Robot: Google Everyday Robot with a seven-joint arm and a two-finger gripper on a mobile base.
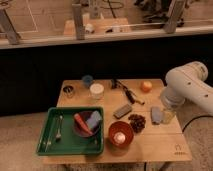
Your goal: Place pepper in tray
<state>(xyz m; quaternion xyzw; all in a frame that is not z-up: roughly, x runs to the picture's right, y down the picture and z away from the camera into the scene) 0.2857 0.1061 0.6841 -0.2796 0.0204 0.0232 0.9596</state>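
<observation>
1. Green tray (70, 143) sits on the left part of the wooden surface (160, 146). A fork (58, 128) lies in the tray's left half.
2. Small metal cup (68, 91) stands behind the tray, near the back-left corner.
3. Pepper (80, 122), red-orange, is inside the tray's right half. It lies on a dark round dish (83, 133), with a blue-grey sponge (93, 119) touching or just beside it on the right.
4. Blue cup (87, 79) stands at the back edge, with a white cup (96, 90) just in front of it.
5. Red bowl (120, 135) sits just right of the tray, near the front, with something pale inside.
6. Grey block (122, 111) lies mid-surface. A black tool (126, 91) is behind it, and a dark lumpy pile (136, 122) is to its right.
7. Orange fruit (146, 86) is at the back right.
8. White arm (189, 84) comes in from the right. The gripper (163, 115) is well above the right edge of the surface, well apart from the pepper and tray. Can't tell whether it is clenched or released.
</observation>
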